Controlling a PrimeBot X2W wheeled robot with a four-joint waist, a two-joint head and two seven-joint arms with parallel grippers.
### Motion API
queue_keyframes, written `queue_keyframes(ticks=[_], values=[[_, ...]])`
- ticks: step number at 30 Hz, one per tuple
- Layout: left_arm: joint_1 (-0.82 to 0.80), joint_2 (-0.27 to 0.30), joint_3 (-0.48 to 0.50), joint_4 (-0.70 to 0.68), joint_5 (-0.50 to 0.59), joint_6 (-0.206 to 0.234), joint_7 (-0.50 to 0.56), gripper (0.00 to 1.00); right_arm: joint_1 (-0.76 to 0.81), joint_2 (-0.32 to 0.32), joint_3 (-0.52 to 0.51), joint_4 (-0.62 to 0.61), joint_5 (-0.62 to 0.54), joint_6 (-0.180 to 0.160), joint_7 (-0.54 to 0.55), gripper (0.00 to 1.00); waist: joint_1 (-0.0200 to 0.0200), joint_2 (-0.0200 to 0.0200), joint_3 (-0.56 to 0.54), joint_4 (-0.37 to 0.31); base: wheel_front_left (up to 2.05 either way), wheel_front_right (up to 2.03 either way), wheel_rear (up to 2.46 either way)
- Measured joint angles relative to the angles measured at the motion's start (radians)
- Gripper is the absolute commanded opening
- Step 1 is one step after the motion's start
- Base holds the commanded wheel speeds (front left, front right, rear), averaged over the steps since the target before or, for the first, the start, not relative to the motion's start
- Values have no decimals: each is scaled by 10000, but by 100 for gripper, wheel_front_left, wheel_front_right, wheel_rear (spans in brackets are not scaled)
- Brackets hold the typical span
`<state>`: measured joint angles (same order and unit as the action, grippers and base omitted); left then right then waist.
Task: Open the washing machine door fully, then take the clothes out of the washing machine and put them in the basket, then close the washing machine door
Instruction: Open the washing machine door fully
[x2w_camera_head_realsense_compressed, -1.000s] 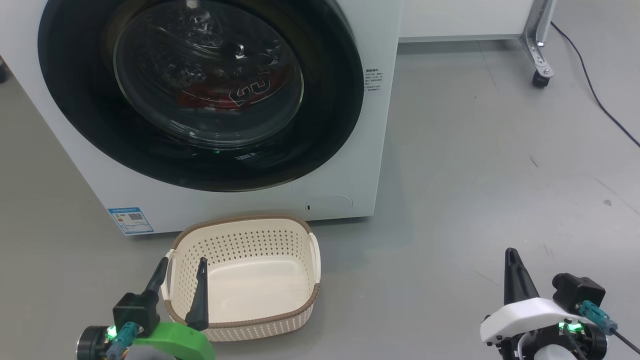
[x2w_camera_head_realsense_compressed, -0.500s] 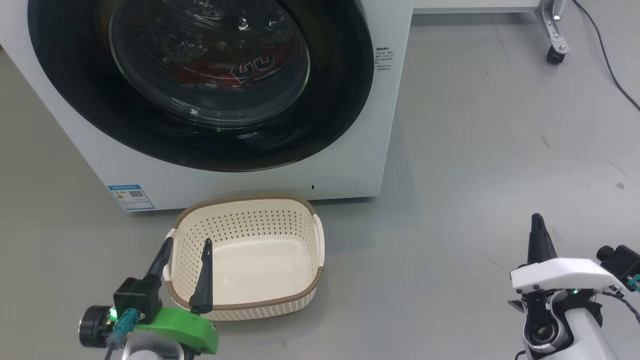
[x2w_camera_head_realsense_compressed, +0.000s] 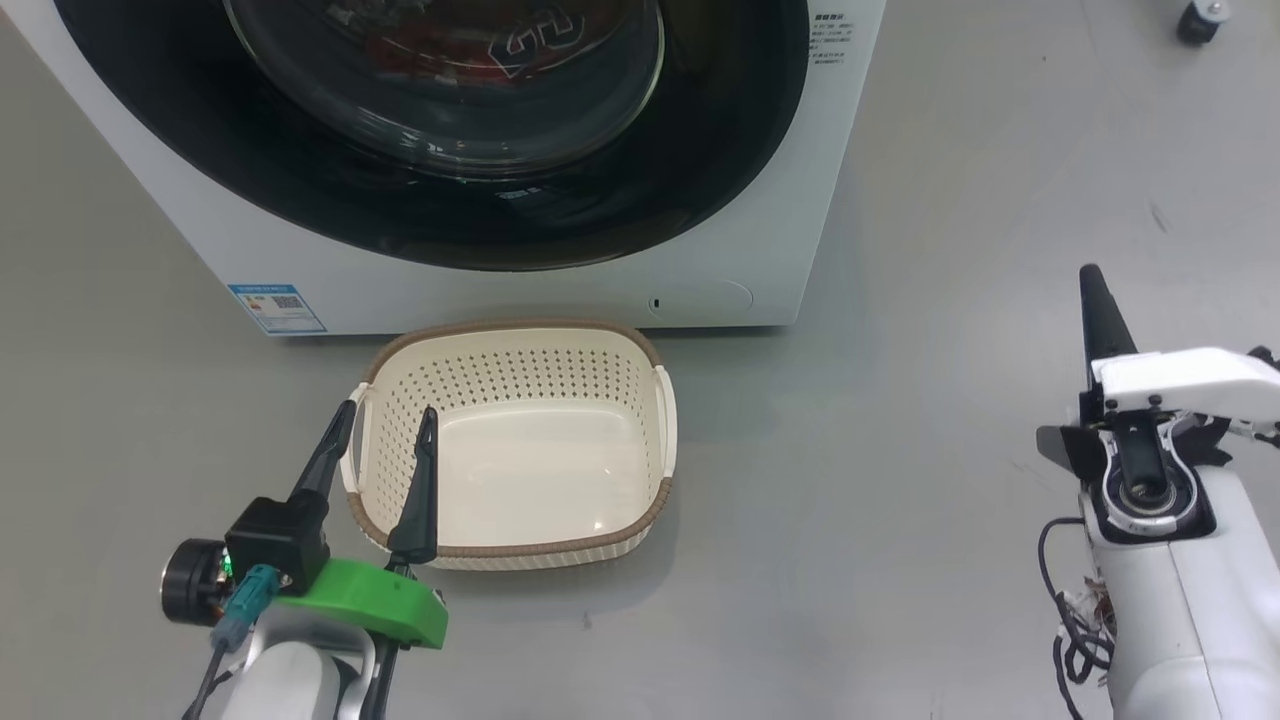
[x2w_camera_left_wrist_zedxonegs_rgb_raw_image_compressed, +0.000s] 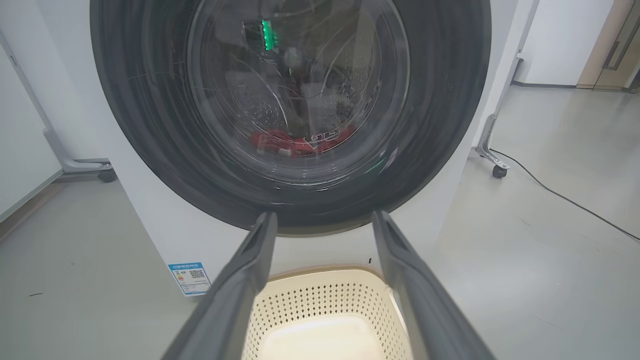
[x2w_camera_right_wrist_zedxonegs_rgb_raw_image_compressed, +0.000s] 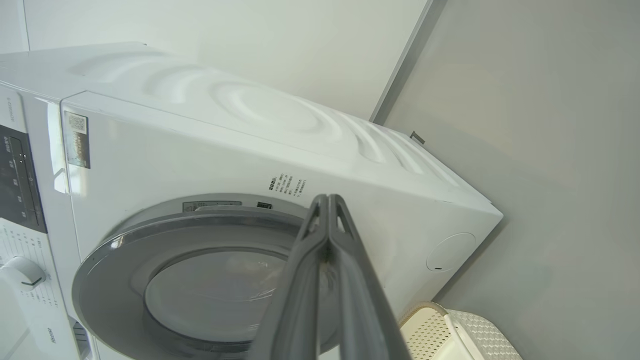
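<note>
— While the door (x2w_camera_head_realsense_compressed: 300, 200) sits shut on the washing machine (x2w_camera_head_realsense_compressed: 500, 300), where are the clothes (x2w_camera_left_wrist_zedxonegs_rgb_raw_image_compressed: 295, 142)?
— Red, lying low inside, seen through its glass.
— And the basket (x2w_camera_head_realsense_compressed: 510, 327)?
— Empty, on the floor (x2w_camera_head_realsense_compressed: 900, 400) just in front of the machine.
— The pincers?
— Left pincer (x2w_camera_head_realsense_compressed: 388, 408) is spread wide and holds nothing, its tips above the basket's left rim. Right pincer (x2w_camera_head_realsense_compressed: 1092, 275) is pressed closed and empty, well off to the right.

Left end effector (x2w_camera_head_realsense_compressed: 388, 408) spread wide, right end effector (x2w_camera_head_realsense_compressed: 1092, 278) pinched closed
</note>
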<state>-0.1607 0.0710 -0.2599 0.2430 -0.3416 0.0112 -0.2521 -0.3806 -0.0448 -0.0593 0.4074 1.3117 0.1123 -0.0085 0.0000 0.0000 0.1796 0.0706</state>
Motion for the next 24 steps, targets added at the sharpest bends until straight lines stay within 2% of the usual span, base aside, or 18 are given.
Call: queue_keyframes(ticks=[12, 24], values=[[-947, -171, -226, -295, 107, -270, 0, 100, -2354, -196, -412, 163, 1068, -29, 1386, 0, 0, 0, 1194, 518, 0, 0, 0], [-1630, -286, -439, -602, 102, -602, -2, 100, -4758, -1024, -102, 192, 1413, -757, 2941, 0, 1, 0, 2283, 1123, 0, 0, 0]])
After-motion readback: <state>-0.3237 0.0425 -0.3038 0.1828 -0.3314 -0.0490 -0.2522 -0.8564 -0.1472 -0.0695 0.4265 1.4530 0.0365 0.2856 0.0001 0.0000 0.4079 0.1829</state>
